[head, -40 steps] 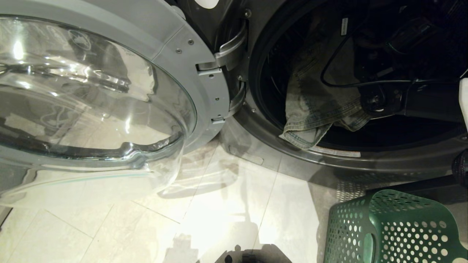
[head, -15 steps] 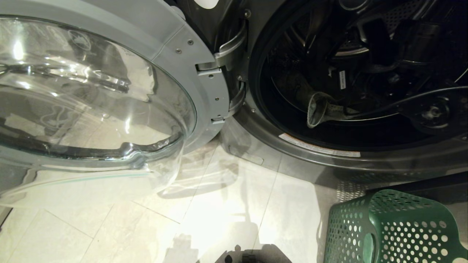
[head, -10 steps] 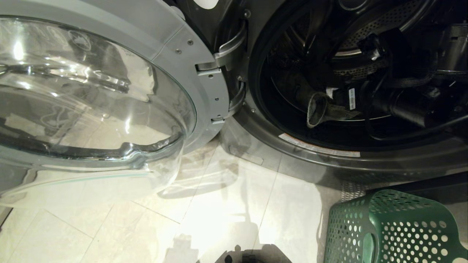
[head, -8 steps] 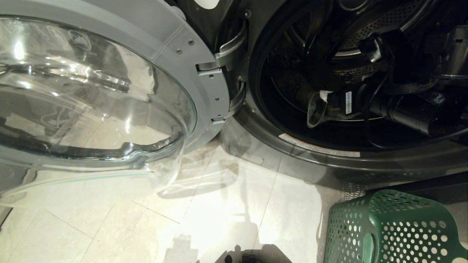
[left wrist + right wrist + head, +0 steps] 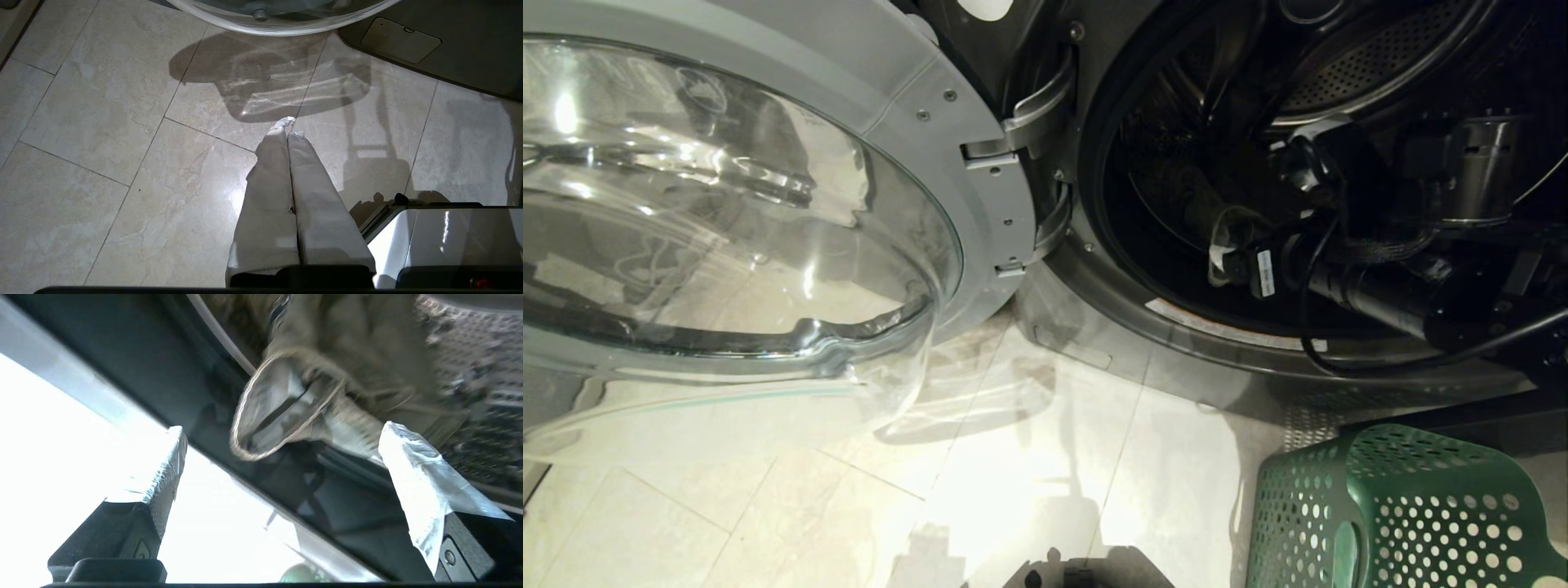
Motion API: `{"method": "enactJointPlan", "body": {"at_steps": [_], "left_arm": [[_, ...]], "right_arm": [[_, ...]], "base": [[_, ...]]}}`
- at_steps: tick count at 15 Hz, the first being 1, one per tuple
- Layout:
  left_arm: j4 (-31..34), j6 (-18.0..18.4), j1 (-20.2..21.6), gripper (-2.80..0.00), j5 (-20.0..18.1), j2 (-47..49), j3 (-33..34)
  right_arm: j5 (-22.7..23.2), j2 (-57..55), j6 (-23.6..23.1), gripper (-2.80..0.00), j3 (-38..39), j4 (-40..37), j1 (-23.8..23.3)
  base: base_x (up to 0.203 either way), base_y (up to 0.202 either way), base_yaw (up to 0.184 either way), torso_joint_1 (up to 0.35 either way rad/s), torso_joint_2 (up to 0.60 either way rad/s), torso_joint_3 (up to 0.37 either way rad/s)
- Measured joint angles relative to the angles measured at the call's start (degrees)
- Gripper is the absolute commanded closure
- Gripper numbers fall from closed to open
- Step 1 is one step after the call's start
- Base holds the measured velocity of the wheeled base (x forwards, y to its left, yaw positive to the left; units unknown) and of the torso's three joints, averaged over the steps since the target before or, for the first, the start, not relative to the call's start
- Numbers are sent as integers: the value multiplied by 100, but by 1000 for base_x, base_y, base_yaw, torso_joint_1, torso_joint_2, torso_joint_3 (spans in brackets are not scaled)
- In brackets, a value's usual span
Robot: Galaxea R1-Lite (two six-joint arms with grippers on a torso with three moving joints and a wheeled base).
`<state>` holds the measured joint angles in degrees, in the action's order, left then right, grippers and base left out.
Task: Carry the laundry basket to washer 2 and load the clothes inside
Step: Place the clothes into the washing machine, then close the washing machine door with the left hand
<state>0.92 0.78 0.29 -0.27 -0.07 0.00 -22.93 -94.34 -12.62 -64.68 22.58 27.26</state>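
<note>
Pale floor tiles (image 5: 1029, 490) give you open room between the swung-out glass door (image 5: 727, 229) and the green perforated laundry basket (image 5: 1405, 514). Your right gripper (image 5: 282, 445) sits at washer 2's (image 5: 1094, 343) drum mouth, jaws wide, empty. Faded denim clothes (image 5: 351, 375) lie inside, one cuff gaping. Left gripper (image 5: 288, 130) is pinched closed over the floor.

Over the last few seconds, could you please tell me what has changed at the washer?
The denim garment, which hung over the washer drum's lip, now lies inside it. The right gripper has let it go, its jaws wide apart, and the arm is drawing back out toward the door opening. The left gripper stays shut above the floor tiles. The open door and the laundry basket have not moved.
</note>
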Motion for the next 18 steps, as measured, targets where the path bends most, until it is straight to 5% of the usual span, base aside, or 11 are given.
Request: {"method": "enactJointPlan", "body": {"at_steps": [2, 3, 4, 18], "left_arm": [[1, -1, 0, 0, 0, 0, 0], [1, 1, 0, 0, 0, 0, 0], [2, 1, -2, 0, 0, 0, 0], [-1, -1, 0, 0, 2, 0, 0]], "right_arm": [[-149, -154, 31, -280, 52, 128, 11], [-199, -248, 38, -190, 63, 246, 20], [-249, -357, 36, 0, 72, 383, 20], [-436, -1337, 33, 0, -193, 1000, 13]], "base": [[0, 0, 0, 0, 0, 0], [0, 0, 0, 0, 0, 0], [0, 0, 0, 0, 0, 0], [0, 0, 0, 0, 0, 0]]}}
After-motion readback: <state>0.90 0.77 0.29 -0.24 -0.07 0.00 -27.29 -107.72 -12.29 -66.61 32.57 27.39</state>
